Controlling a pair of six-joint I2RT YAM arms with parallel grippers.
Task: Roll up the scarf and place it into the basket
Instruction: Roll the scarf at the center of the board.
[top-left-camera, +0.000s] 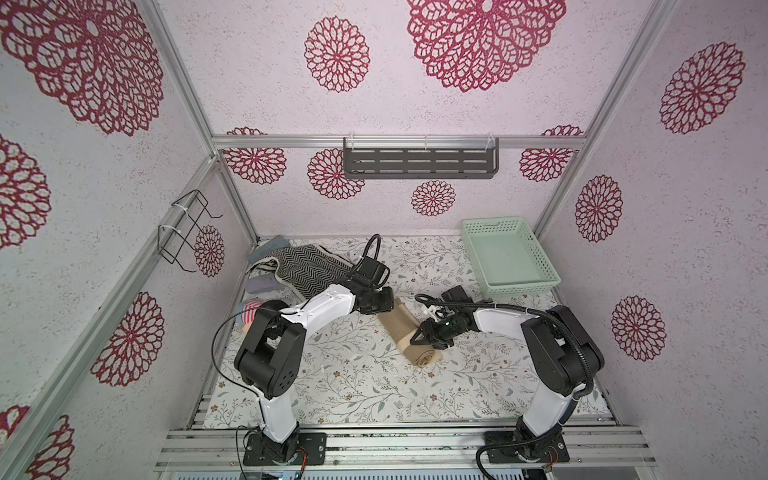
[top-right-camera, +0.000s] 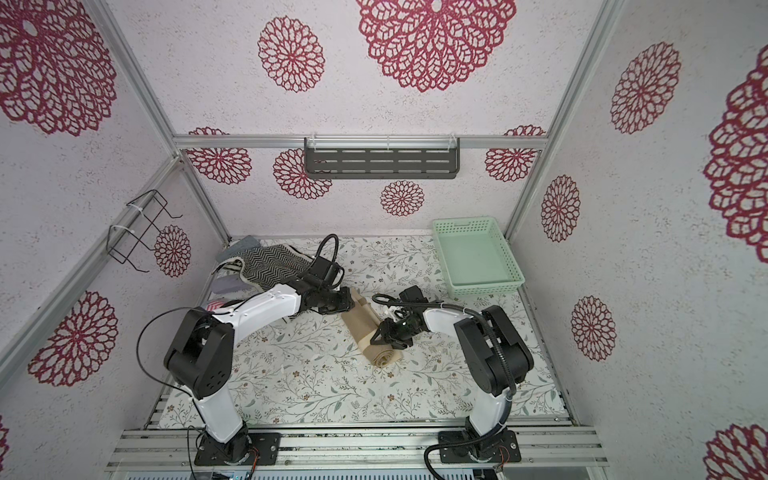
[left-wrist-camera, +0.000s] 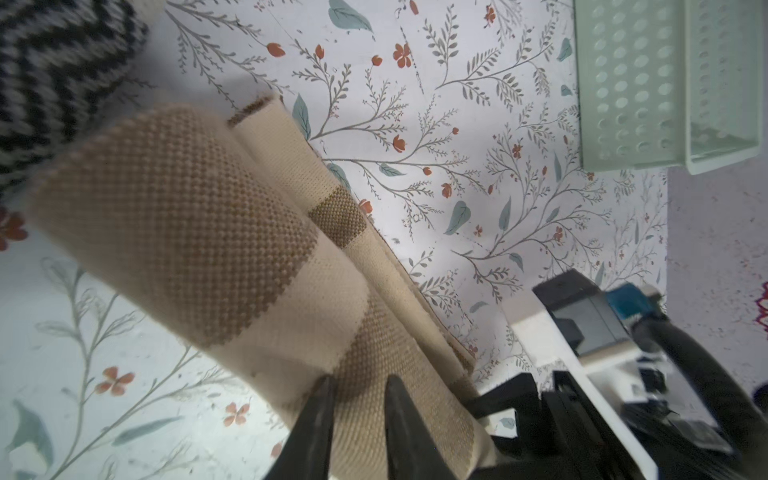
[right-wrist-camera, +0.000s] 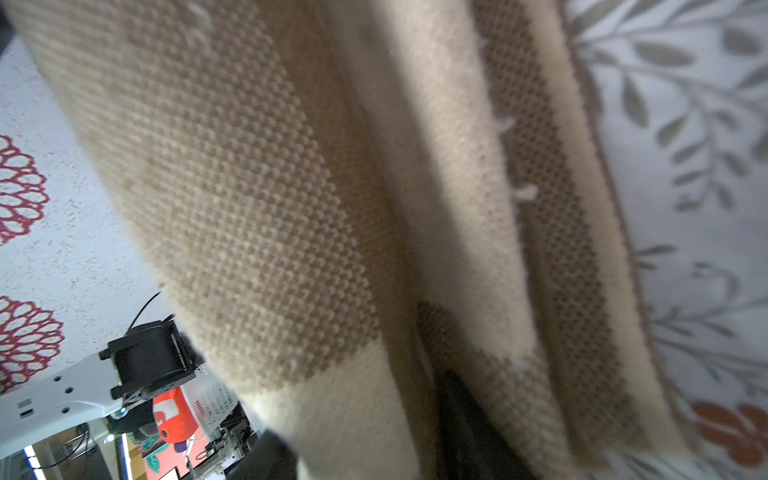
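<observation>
Scarf (top-left-camera: 424, 355) meets both — left gripper (left-wrist-camera: 359, 380) narrowly parted, right gripper (top-left-camera: 415, 340) cloth-hidden — grasps unclear.

the scarf (left-wrist-camera: 187, 232) is matt woven cloth, the basket (top-left-camera: 521, 289) smooth perforated plastic.

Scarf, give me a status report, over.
Left fingers pinching scarf; right fingers open against it. Rolling partly done. Basket empty, nothing blocking.

You've got a floral-print counter (top-left-camera: 353, 374); black-and-white herringbone cloth (top-left-camera: 309, 264) bunched back left, grey cloth (top-left-camera: 272, 245) behind it in the corner; red-striped item (top-left-camera: 249, 311) at left edge, partly hidden; dark grey slotted shelf (top-left-camera: 419, 163) on back wall; black wire rack (top-left-camera: 185, 230) on left wall.
</observation>
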